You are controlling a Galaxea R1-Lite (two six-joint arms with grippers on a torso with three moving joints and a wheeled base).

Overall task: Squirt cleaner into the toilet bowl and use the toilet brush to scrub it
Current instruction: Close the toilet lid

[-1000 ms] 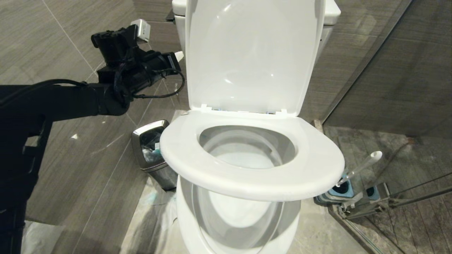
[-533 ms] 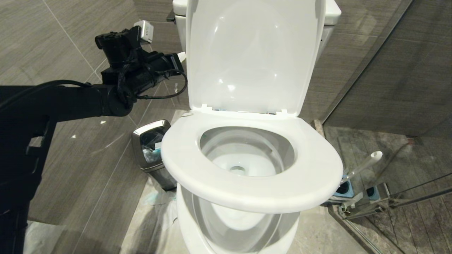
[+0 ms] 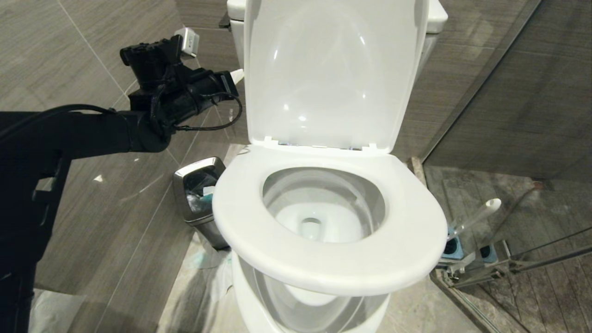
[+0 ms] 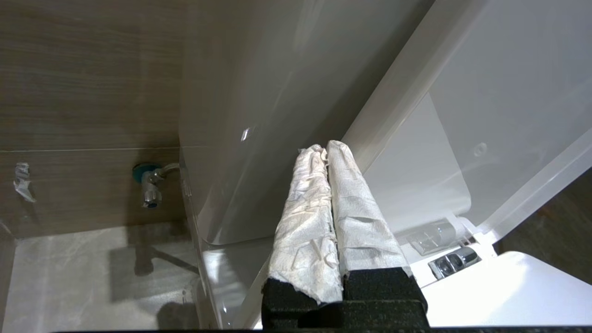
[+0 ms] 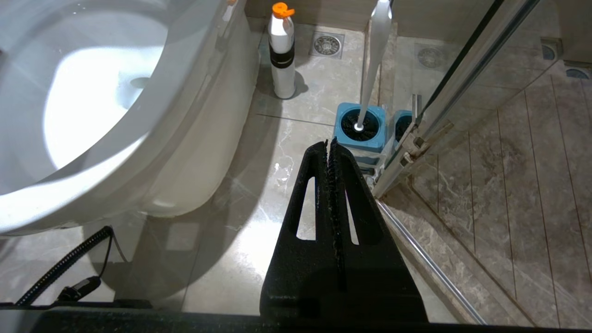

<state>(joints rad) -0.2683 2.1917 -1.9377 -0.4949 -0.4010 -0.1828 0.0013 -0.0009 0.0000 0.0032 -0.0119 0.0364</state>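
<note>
The toilet bowl point(image 3: 282, 194) stands in the middle with its lid point(image 3: 328, 69) upright and its white seat point(image 3: 407, 245) hanging tilted above the rim. Pale water lies at the bottom. My left gripper point(image 3: 236, 75) is shut and holds nothing, and its fingers are wrapped in white paper. It hovers beside the lid's left edge, with the gripper point(image 4: 326, 148) close to that edge in the wrist view. The toilet brush point(image 3: 476, 215) stands in a blue holder point(image 3: 451, 247) right of the bowl. My right gripper point(image 5: 329, 144) is shut and empty, low above the floor near the brush point(image 5: 372, 60). The cleaner is on the floor behind the bowl's right side.
A small steel waste bin point(image 3: 199, 194) stands left of the bowl. A white bottle with an orange cap point(image 5: 282, 51) stands on the floor behind the bowl's right side. A glass shower door with a metal rail point(image 5: 430, 263) runs along the right.
The seat has sunk lower toward the bowl, showing more of the water below. My left gripper has stayed beside the lid's edge.
</note>
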